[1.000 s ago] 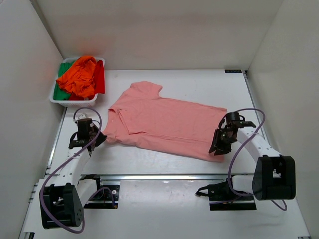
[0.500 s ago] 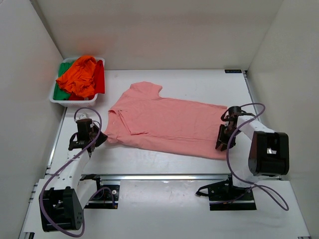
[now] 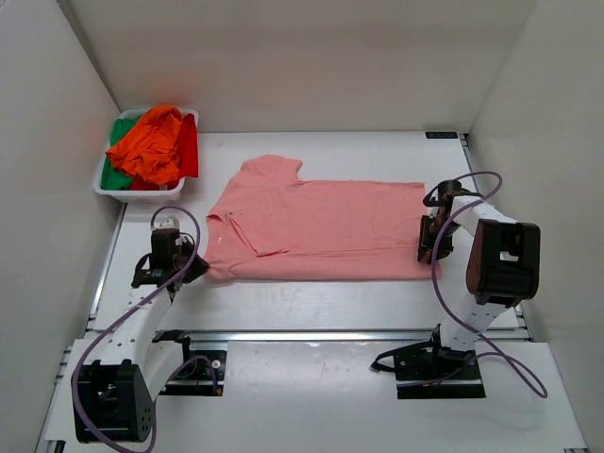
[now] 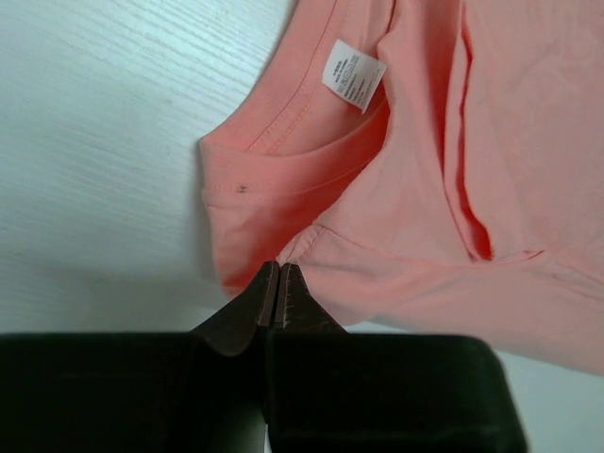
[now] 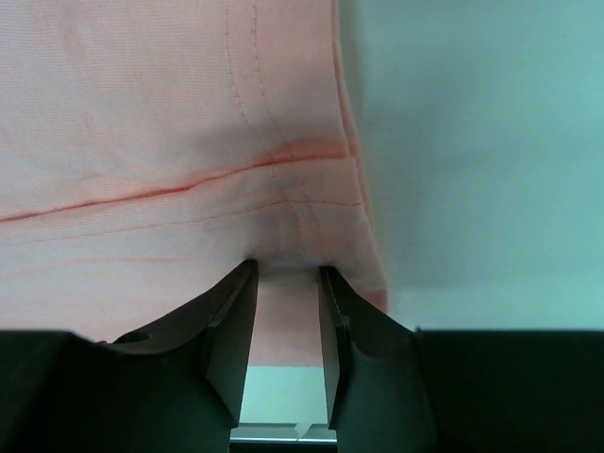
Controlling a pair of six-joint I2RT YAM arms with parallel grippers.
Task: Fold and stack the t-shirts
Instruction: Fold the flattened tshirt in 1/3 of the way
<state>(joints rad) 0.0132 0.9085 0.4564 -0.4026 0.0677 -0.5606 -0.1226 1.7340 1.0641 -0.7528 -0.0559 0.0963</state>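
The salmon-pink t-shirt (image 3: pixel 321 226) lies flat across the middle of the table, collar to the left and hem to the right. My left gripper (image 3: pixel 194 269) is shut on a pinch of its fabric just below the collar (image 4: pixel 279 269); the white neck label (image 4: pixel 352 75) shows beyond it. My right gripper (image 3: pixel 429 252) is at the hem's near right corner. Its jaws stand apart with the hem fabric (image 5: pixel 170 113) lying flat between them (image 5: pixel 286 274). The orange (image 3: pixel 156 142), red (image 3: pixel 189 146) and green (image 3: pixel 115 175) shirts are piled in the tray.
The white plastic tray (image 3: pixel 142 192) stands at the far left corner of the table. White walls close in the left, back and right sides. A metal rail runs along the table's near edge (image 3: pixel 311 335).
My right gripper has moved away from me and to the right with the hem, and the shirt has swung from slanted to square with the table. My left gripper has shifted slightly nearer and right.
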